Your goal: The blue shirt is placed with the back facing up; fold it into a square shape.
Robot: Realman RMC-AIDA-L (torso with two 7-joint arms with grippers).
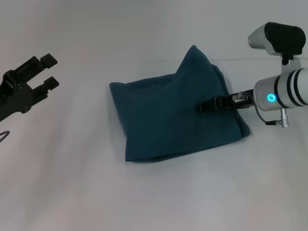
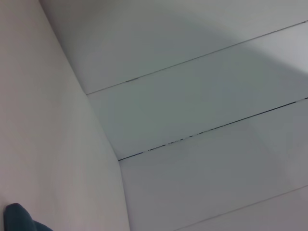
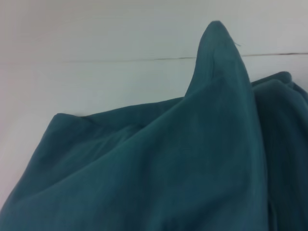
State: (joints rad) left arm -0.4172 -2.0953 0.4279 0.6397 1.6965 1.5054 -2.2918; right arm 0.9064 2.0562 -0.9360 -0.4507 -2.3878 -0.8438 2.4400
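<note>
A: Looking down from the head camera, where does the blue shirt (image 1: 173,115) lie?

B: It lies folded on the white table (image 1: 72,192), roughly in the middle and a little toward the robot's right; it makes a rough four-sided bundle, plain teal on top, no lettering showing; one corner stands up in a peak at the far edge, and the near edge runs slanted rather than straight.

A: And the right gripper (image 1: 206,105)?

B: It reaches in from the right side over the shirt's right half; its black fingers sit low, at or on the cloth, and are open; whether any cloth is between them I cannot tell, since the fingertips merge with the dark fabric; a blue ring light glows on the white wrist behind it.

A: Does the right wrist camera help?

B: It shows the shirt (image 3: 168,168) close up, filling most of the view, with the raised corner pointing up against the pale table; the fingers themselves do not show there.

A: The left gripper (image 1: 50,71)?

B: It hangs at the left edge, well apart from the shirt, over bare table; its two black fingers are spread with a clear gap between them and nothing in it; the left wrist camera sees mostly pale wall panels, with a small scrap of the shirt (image 2: 19,219) in one corner.
</note>
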